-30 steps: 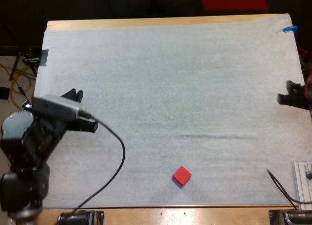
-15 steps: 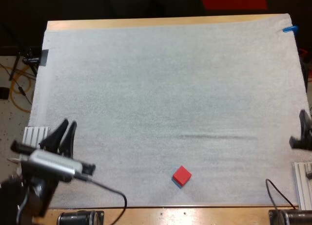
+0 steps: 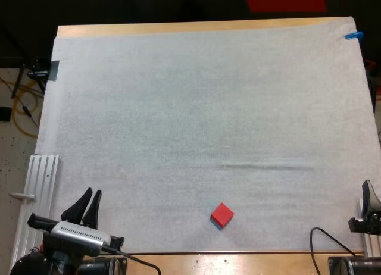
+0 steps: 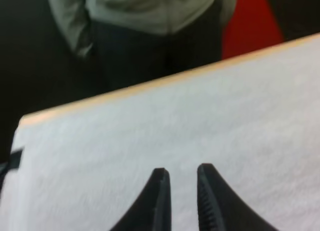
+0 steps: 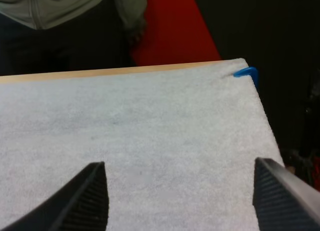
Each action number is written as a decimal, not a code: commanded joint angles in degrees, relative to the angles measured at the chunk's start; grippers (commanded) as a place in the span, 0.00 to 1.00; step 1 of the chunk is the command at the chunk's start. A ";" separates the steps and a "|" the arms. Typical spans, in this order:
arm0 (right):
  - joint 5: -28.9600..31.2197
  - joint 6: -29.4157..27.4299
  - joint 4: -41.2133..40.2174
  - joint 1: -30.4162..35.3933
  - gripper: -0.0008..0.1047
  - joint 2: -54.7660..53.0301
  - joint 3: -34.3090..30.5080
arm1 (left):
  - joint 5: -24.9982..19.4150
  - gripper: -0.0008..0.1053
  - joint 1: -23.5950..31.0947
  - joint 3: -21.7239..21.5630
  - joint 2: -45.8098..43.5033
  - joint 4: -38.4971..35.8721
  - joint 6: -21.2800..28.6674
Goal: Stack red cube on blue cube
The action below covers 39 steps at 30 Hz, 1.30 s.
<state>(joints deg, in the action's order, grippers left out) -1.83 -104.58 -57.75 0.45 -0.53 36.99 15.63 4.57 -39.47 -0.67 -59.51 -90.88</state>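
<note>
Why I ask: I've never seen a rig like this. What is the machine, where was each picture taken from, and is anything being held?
These are two robot arms at a wooden table with a white mat. The wide picture looks down from behind the arms. The other two come from cameras on each arm's wrist, so the black prongs there are that arm's own fingers. The left gripper sits at the mat's near left corner, the right gripper at its near right edge. The left is nearly closed, the right is open, and both hold nothing. A red cube lies near the mat's front edge; a bluish sliver at its near edge may be the blue cube underneath. A person stands beyond the table's far side.
</note>
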 commanded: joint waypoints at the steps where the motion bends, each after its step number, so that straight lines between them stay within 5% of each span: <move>1: 0.08 -0.21 -1.41 -0.01 0.58 -2.23 0.08 | -0.93 0.12 0.01 -0.33 -7.99 -2.42 -0.55; 18: -2.37 -0.63 -1.53 -0.01 0.58 -2.31 -4.22 | -3.20 0.12 0.01 9.72 -7.89 0.75 -4.28; 39: -2.37 -0.63 -1.30 -0.01 0.58 -2.31 -6.77 | -3.20 0.12 0.01 9.88 -7.89 1.14 -4.28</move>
<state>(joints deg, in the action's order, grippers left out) -3.62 -104.58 -59.44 0.45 -0.56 29.98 12.78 4.59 -29.45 -0.67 -59.15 -94.39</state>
